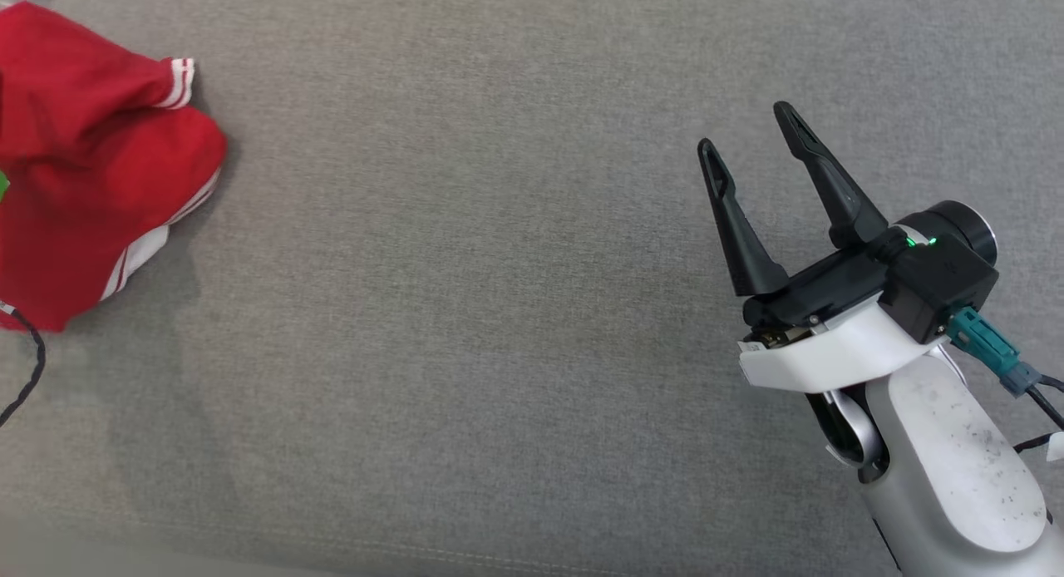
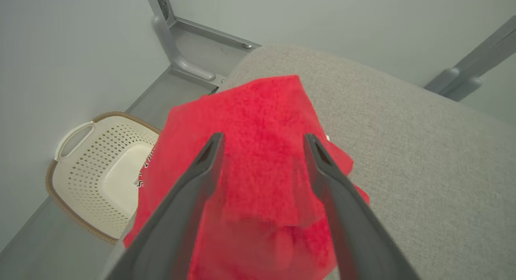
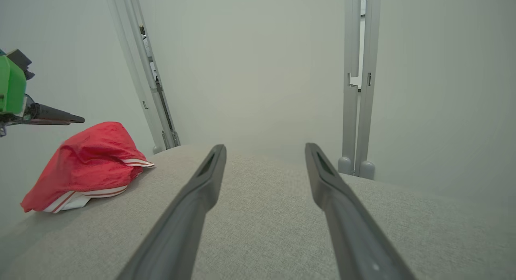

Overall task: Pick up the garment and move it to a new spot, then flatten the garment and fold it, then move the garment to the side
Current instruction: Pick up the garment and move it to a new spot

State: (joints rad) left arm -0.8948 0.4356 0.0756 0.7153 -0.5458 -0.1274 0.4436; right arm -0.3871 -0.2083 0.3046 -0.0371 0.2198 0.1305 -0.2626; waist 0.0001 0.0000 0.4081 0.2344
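Observation:
The garment (image 1: 91, 170) is a crumpled red piece with white stripes, heaped at the far left edge of the grey fabric surface (image 1: 465, 311). In the left wrist view my left gripper (image 2: 263, 136) is open, its fingers spread over the red garment (image 2: 258, 110). The right wrist view shows the left arm's dark fingers (image 3: 52, 113) hovering a little above the garment (image 3: 88, 159), with a gap between them. My right gripper (image 1: 744, 128) hangs open and empty over the right side of the surface, far from the garment. Its two fingers spread wide around the gripper's middle (image 3: 265, 146).
A cream perforated basket (image 2: 100, 171) with a woven rim stands on the floor beside the surface's left corner. A black cable (image 1: 29, 369) hangs at the left edge. Grey metal frame posts (image 3: 358, 90) rise behind the surface's rounded far edge.

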